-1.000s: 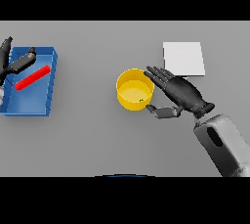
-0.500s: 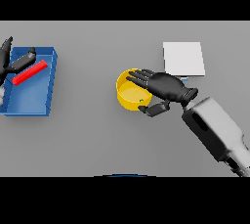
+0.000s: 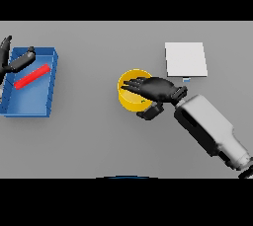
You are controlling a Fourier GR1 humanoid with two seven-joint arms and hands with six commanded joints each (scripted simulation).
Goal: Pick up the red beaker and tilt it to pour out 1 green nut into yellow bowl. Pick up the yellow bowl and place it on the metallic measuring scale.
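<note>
The right hand (image 3: 157,90) lay over the yellow bowl (image 3: 129,93) at the frame's centre, fingers spread across its mouth, thumb outside its lower right rim. The pale scale (image 3: 185,59) sat upper right. The left hand (image 3: 14,62), fingers loose, hovered over the blue tray (image 3: 42,102) holding the red beaker (image 3: 32,76) at far left.

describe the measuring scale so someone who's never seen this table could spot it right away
On the grey table, look to the far right side, beyond the yellow bowl that the right robot hand reaches over. The measuring scale lies there as a flat, pale, square plate with a small tab on its near edge. Nothing else here is flat and whitish; the blue tray sits far left.
</note>
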